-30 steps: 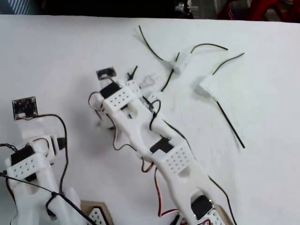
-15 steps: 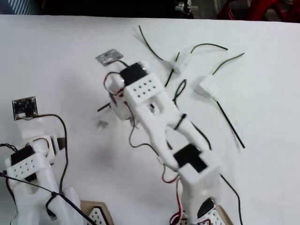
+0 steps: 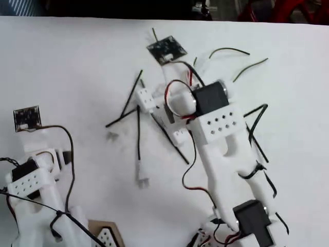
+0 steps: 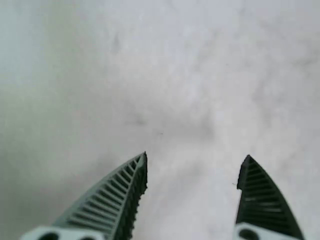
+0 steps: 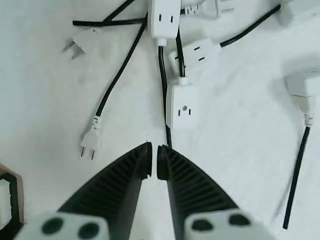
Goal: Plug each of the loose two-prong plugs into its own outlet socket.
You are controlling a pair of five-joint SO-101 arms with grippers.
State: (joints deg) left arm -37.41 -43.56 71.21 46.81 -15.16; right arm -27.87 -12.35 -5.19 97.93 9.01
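Sockets and plugs lie tangled with black cords in the middle of the white worktop (image 3: 61,62), partly under the right arm (image 3: 226,154), which lies across the pile from the near edge. Its wrist camera shows the right hand (image 5: 152,150) with its two dark ribbed fingers (image 5: 125,180) pressed to a thin slit. Nothing is between them, and the tips hang well above the worktop.

Below and beside those tips lies a corded plug (image 5: 90,144). It is white, its two prongs are bare, and it is plugged into nothing. Its black cord (image 5: 120,70) runs off toward a two-slot socket (image 5: 165,17) at the far side of the heap. A second socket (image 5: 197,54) sits tilted just beside that one. A third socket (image 5: 182,110) lies face up between it and the hand, with another black cord passing along its side.

A short loose plug (image 5: 80,45) rests apart from the sockets, prongs bare, near the end of a cord. An angled white plug (image 5: 300,87) lies well apart on the other side, trailing a black cord of its own.

From above, the corded plug is on the near side of the pile, and the loose plug is a little toward the left arm's side.

The left arm (image 3: 36,190) sits at the near left corner, well away from all of this. The left hand (image 4: 195,160) is spread wide over bare worktop, holding nothing.
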